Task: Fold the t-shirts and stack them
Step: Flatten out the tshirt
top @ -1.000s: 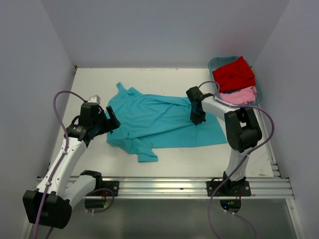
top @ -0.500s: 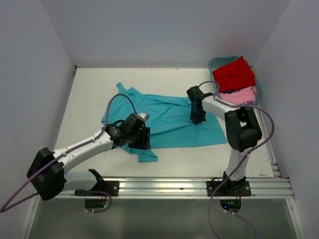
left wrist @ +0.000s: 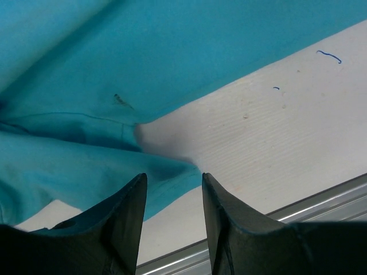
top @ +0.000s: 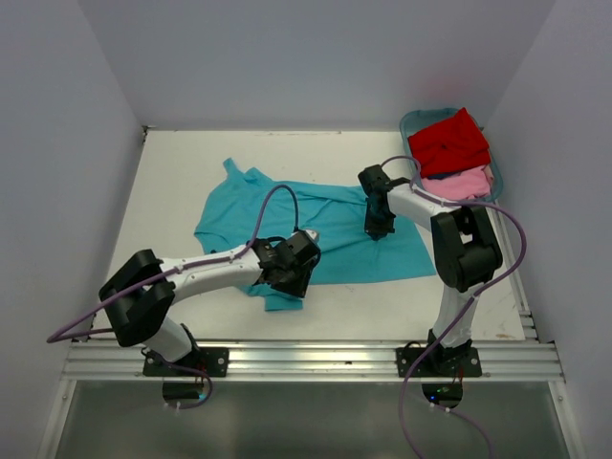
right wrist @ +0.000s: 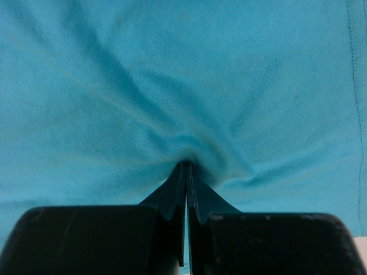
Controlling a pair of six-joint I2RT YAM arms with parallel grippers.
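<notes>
We are working on the turquoise short-sleeved cloth t-shirt (top: 325,225), which is lying spread and rumpled across the middle of the white table (top: 172,172). It is close to the rigid teal plastic tub (top: 409,122) in the far right corner, where the red t-shirt (top: 449,142) and the pale pink t-shirt (top: 466,182) are sitting. Our right gripper (right wrist: 186,167) is pinching a pucker of the turquoise cloth on the shirt's right half, its fingers pressed fully together on the fabric. Our left gripper (left wrist: 174,182) is reaching low over the near sleeve (left wrist: 86,166). Its fingers are standing a narrow way apart around the sleeve's corner, with nothing clamped as far as we can tell. We are judging this to be the start of the first fold: taking hold of the sleeve. Next we are needing to close on that sleeve edge alone, low enough to catch cloth without scraping the table. Then we are needing to carry it over the body while the right pinch is anchoring the shirt.
</notes>
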